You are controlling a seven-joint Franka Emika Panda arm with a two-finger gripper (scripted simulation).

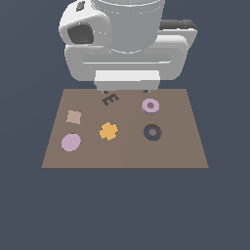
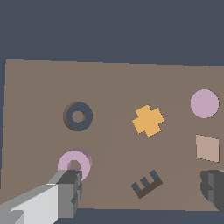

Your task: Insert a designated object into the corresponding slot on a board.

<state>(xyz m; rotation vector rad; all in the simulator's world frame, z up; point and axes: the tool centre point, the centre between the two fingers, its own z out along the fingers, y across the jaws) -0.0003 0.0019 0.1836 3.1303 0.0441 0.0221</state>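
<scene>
The pale pink ring [image 1: 150, 105] lies flat on the brown board [image 1: 127, 154], towards the exterior view's right and near the far edge. It also shows in the wrist view [image 2: 75, 163]. The dark ring-shaped slot [image 1: 153, 132] with a brown centre lies just in front of it and also shows in the wrist view [image 2: 78, 116]. My gripper [image 1: 125, 91] hangs over the board's far edge, open wide and empty. In the wrist view one finger [image 2: 65, 192] overlaps the pink ring's edge. The other finger [image 2: 214, 188] is far off to the side.
On the board [image 2: 113, 83] also lie a dark letter E [image 1: 110, 99], an orange cross [image 1: 108, 131], a solid lilac disc [image 1: 71, 142] and a tan square [image 1: 73, 116]. The arm's white body hides the area behind the board.
</scene>
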